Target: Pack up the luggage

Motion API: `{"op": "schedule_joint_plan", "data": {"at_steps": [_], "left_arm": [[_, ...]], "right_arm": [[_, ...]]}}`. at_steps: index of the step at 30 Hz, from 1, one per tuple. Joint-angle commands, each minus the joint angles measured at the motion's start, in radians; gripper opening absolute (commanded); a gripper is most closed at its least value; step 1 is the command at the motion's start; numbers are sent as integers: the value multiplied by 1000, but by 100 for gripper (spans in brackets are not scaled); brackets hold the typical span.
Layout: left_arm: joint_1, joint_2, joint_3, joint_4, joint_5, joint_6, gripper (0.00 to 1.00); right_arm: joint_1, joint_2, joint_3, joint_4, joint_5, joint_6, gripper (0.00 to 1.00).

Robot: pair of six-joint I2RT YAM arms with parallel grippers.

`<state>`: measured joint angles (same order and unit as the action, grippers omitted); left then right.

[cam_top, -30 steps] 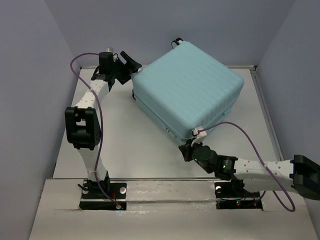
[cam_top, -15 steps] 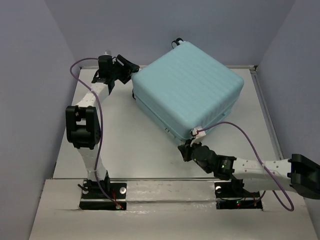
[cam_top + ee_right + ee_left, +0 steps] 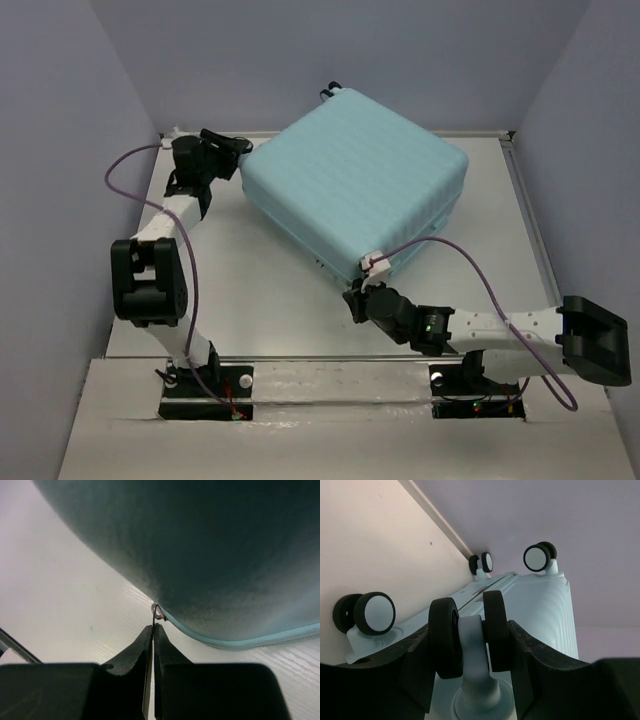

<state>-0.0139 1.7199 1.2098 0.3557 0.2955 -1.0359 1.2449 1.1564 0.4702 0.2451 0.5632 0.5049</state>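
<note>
Luggage (image 3: 350, 185) lies closed, pale aqua, ribbed, with black-and-white casters (image 3: 370, 612).

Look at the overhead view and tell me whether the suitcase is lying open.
No: the suitcase lies shut, its ribbed shell facing up and no lining showing.

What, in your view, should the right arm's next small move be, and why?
Probably draw the right pincer along the seam of the luggage: it is shut on the zipper pull, and the left pincer seems to grip a caster wheel.
</note>
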Motion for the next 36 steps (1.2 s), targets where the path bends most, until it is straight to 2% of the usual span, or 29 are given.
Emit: {"op": "schedule_joint_plan", "data": {"at_steps": [1,3,6,7,10,11,12,13,15,17,18,19,23,27,28,30,33,36], "left_arm": [[124,-287,-232,129,-19,108,6],[164,-390,-303,129,-22,126,6],[169,-552,-496,111,-13,152,6],[169,-645,-536,106,-6,163,6],[155,-793,-693,52,17,172,6],[132,-886,-728,16,19,174,6],[117,-928,-783,-4,19,172,6],[102,-1007,-805,-21,24,168,6],[65,-1072,-851,-44,18,148,6],[-1,-1135,-898,-81,10,142,6],[-36,-1146,-909,-93,4,139,6],[-91,-1174,-924,-122,-4,135,6],[-228,-1232,-943,-178,-51,126,6],[-342,-1243,-948,-169,-111,100,6],[-363,-1235,-935,-161,-137,100,6],[-399,-1218,-899,-164,-171,126,6],[-419,-1185,-877,-127,-159,119,6],[-472,-1120,-846,-52,-182,93,6]], "right_arm": [[-83,52,160,85,-106,-78,7],[-142,49,159,126,-196,-81,7],[-275,39,159,143,-290,-97,7],[-286,40,166,140,-301,-109,7],[-286,68,205,135,-336,-131,7],[-286,80,203,149,-402,-108,7],[-277,97,190,183,-436,-88,7],[-218,153,177,251,-450,-68,7],[-118,254,203,270,-415,-52,7],[-26,439,342,252,-392,-65,7],[25,486,390,240,-385,-72,7],[25,527,445,232,-387,-71,7],[-21,452,378,220,-356,-91,7],[-214,208,217,208,-483,-95,7],[-295,112,202,189,-509,-112,7],[-350,5,199,85,-540,-161,7],[-393,-52,219,-24,-556,-195,7],[-381,-38,188,8,-640,-128,7]]}}
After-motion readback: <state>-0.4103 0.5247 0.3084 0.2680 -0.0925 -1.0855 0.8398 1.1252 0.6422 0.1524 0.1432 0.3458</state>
